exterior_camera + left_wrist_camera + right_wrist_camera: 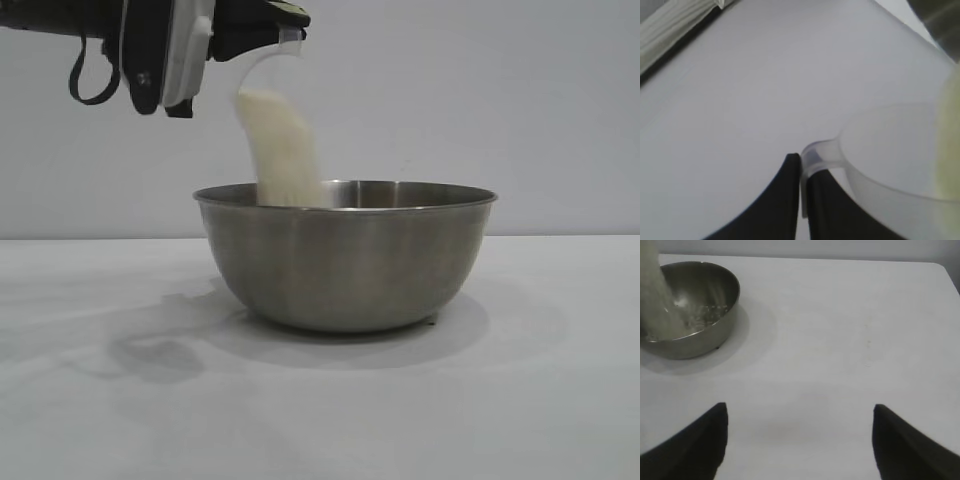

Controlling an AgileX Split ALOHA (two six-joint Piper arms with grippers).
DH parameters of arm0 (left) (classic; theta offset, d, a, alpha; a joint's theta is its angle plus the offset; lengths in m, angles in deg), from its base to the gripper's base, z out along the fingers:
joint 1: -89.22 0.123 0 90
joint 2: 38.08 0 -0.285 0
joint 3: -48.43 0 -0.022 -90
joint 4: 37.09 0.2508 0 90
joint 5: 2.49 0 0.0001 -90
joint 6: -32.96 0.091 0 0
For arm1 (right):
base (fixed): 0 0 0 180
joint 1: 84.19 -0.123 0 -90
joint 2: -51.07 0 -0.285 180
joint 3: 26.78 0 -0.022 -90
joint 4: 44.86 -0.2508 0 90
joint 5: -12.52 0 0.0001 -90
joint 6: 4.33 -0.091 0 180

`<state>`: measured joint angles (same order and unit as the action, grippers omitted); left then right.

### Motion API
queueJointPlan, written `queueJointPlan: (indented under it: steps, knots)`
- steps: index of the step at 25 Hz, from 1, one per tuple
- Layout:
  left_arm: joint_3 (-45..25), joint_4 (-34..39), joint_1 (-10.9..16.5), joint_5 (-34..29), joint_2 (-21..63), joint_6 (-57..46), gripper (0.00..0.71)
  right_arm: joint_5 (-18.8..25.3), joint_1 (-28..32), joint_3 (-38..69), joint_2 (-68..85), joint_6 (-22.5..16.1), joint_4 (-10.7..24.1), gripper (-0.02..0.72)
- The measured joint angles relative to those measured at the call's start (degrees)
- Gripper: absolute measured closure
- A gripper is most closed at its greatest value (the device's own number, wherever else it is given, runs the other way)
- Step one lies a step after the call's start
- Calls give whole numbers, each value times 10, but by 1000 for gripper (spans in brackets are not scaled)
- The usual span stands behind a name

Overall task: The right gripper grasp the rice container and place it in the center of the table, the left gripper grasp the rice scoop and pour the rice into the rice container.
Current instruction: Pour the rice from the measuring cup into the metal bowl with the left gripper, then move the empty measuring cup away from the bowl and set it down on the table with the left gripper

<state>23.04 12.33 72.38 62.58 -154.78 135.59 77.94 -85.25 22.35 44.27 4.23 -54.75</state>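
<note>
Pouring is under way: rice (283, 150) falls in a thick off-white stream from the tipped scoop (262, 68) into the bowl (345, 255). Landmark is the bowl, which sits upright on the table (90, 400).

- Left gripper (278, 22): above the bowl's left rim in the exterior view, held about level. Jaws pinched tight on the scoop's small side handle. In the left wrist view the two black fingers (785, 200) sit either side of the clear handle tab, with almost no gap between them beyond the tab itself.
- Scoop: clear plastic, tilted over so its mouth faces down toward the bowl. It hangs above the bowl and does not touch it. In the left wrist view (890, 150) rice shows as a pale mass at the far side of the cup.
- Rice: the stream lands inside the bowl on the left side, just within the rim. The right wrist view shows the column (652, 295) coming down and scattered grains already on the bowl floor (710, 315).
- Right gripper (800, 440): well apart from the bowl, angled down over bare table. Jaws spread wide — nothing between the two finger tips, holding nothing.
- Bowl in the right wrist view (720, 335): steel, casting a soft shadow on the table around its base.
</note>
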Motion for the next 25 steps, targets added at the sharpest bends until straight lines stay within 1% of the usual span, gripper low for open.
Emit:
queueJointPlan:
  steps: [5, 9, 12, 20, 25]
  knots:
    - [0, 13, -5, 0, 0, 56, 710, 0, 0, 0, 0, 0, 0, 146]
    - [3, 13, -22, 1, 0, 79, 710, 0, 0, 0, 0, 0, 0, 146]
    - [3, 16, -37, 1, 0, 124, 710, 0, 0, 0, 0, 0, 0, 146]
    - [3, 39, -39, 1, 0, 180, 710, 0, 0, 0, 0, 0, -1, 146]
    - [3, 39, -39, 1, 0, 182, 710, 0, 0, 0, 0, 0, -1, 146]
